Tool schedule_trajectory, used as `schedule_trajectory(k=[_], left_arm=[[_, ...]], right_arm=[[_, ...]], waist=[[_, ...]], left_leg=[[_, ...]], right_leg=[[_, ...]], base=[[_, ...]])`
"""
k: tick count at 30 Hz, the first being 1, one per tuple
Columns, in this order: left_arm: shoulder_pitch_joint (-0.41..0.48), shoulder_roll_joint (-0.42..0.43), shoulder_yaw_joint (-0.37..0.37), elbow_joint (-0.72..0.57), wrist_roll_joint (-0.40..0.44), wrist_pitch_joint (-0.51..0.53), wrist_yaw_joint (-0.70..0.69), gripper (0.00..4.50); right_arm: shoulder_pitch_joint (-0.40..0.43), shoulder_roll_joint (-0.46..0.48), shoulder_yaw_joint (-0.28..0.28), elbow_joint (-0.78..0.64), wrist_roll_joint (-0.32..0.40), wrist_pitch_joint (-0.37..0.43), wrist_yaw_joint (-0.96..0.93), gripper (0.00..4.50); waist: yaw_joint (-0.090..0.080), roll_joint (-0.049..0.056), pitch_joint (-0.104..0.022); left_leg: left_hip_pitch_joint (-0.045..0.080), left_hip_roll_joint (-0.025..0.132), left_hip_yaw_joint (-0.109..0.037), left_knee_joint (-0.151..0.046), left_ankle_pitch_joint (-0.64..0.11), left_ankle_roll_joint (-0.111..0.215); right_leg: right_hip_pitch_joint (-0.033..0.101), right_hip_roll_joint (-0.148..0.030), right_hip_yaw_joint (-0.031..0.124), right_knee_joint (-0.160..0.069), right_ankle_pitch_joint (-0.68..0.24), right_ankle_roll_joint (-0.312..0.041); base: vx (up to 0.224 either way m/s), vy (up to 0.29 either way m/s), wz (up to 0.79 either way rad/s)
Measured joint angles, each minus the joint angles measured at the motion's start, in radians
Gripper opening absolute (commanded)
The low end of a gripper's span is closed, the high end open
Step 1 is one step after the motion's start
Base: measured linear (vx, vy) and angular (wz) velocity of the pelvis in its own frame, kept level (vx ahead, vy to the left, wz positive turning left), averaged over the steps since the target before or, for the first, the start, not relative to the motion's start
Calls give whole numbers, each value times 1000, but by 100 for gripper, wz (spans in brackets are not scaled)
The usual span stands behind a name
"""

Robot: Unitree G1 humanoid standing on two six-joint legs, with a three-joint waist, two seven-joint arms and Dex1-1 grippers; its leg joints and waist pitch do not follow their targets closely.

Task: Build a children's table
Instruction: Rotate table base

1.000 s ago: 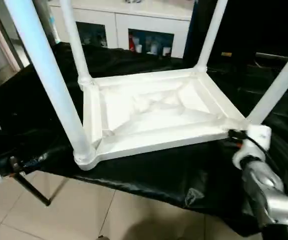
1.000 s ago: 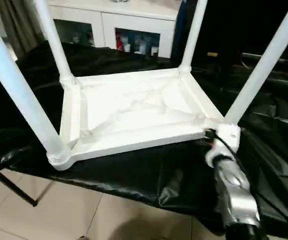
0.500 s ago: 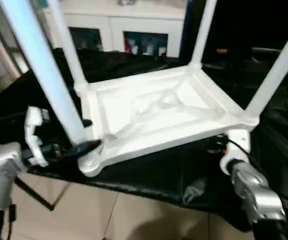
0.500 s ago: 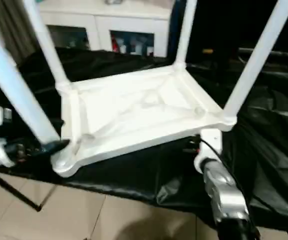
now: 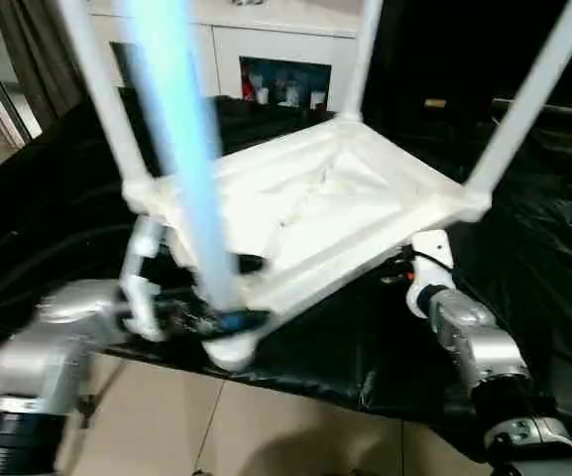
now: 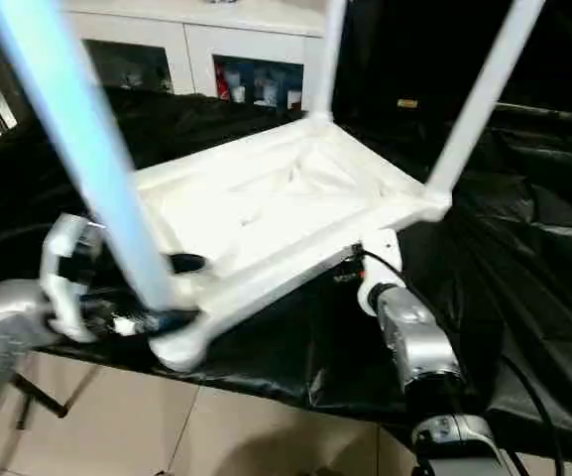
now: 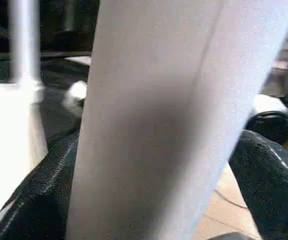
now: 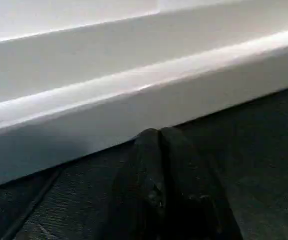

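Observation:
The children's table [image 5: 315, 213] lies upside down and tilted on a black cloth, with its white legs pointing up. My left gripper [image 5: 234, 293] is open, its black fingers [image 7: 39, 200] on either side of the near-left leg [image 5: 181, 149] just above the corner socket. One finger lies against the leg and a thin gap shows at the other. My right gripper [image 8: 158, 142] is shut, its tips against the outside of the near right edge of the table top [image 8: 134, 95]. The right wrist [image 6: 380, 288] sits just below that edge.
The black cloth [image 5: 523, 258] covers the work surface and hangs over its near edge. Tiled floor [image 5: 295, 426] lies below. A white cabinet with glass doors [image 5: 266, 50] stands behind. The far legs [image 5: 528, 99] rise past the top of the picture.
My left arm has swung in from the left and set its open fingers around the near-left leg. The table has turned and tipped, and the right gripper has moved along the outside of its edge.

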Motion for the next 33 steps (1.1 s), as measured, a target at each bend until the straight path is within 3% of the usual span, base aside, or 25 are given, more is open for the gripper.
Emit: schedule_trajectory(k=[4,11,15,25,29,33], left_arm=[[-53,-88,-85,9,12,-12,3,450],[-177,-237,-218,151,128,-141,23,450],[-213,-271,-247,231,191,-211,67,450],[-331,-319,-277,528,429,-445,369,450],[-331,-338,-245,579,425,-482,367,450],[-302,-316,-218,501,313,-434,226,450]], right_arm=[[-27,28,17,36,-5,-20,23,10],[-72,61,41,95,-32,-58,41,10],[-75,74,45,101,-33,-73,43,10],[-70,57,41,116,-20,-97,133,10],[-44,40,40,86,-2,-96,163,10],[-7,-31,24,-41,18,-73,205,10]], waist=[[-15,-4,1],[-38,-4,1],[-38,-3,1],[-30,2,0],[-23,9,3],[-8,14,4]], left_leg=[[1,0,0,1,0,0],[-2,1,-1,0,0,0],[-3,1,-1,0,0,0],[3,1,-2,4,0,0],[2,1,-4,4,0,0],[1,1,-3,4,0,0]], right_leg=[[-1,0,0,0,1,1],[-1,1,-1,0,3,-2],[-2,2,-1,-1,3,-2],[0,1,-1,-1,8,-5],[-1,1,-3,-1,9,-2],[-1,0,-3,-2,10,-3]], base=[[0,0,0],[0,0,0],[0,0,0],[0,0,0],[0,0,0],[0,0,0]])
